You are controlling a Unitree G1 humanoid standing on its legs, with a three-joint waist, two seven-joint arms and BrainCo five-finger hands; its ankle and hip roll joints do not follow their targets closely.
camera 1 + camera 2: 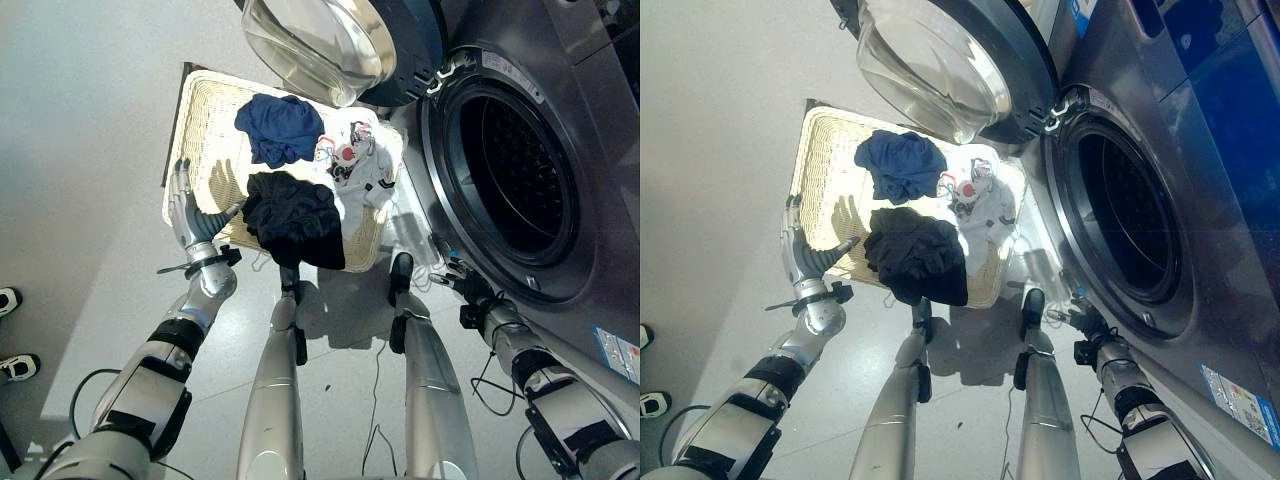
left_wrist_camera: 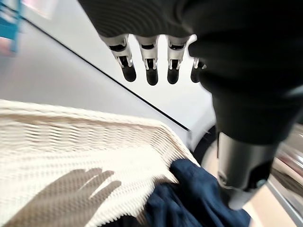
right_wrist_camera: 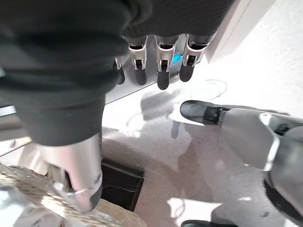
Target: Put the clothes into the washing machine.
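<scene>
My left hand (image 1: 188,215), fingers spread and holding nothing, hovers over the wicker basket (image 1: 200,120) at 9 o'clock; my right hand (image 1: 468,283), fingers relaxed and empty, hangs at 4 o'clock below the washing machine (image 1: 505,170) drum. The basket holds three garments: one blue (image 1: 280,128), one black (image 1: 295,218), one white printed (image 1: 362,165). The machine's door (image 1: 320,45) stands open at 12 o'clock; I can read no label.

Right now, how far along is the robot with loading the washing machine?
Done: the washer door stands open, and no clothes show in the drum. In hand: nothing; the left hand is open over the basket beside the black garment, and the right hand is empty by the washer. Left: the black, blue and white garments all lie in the basket.
</scene>
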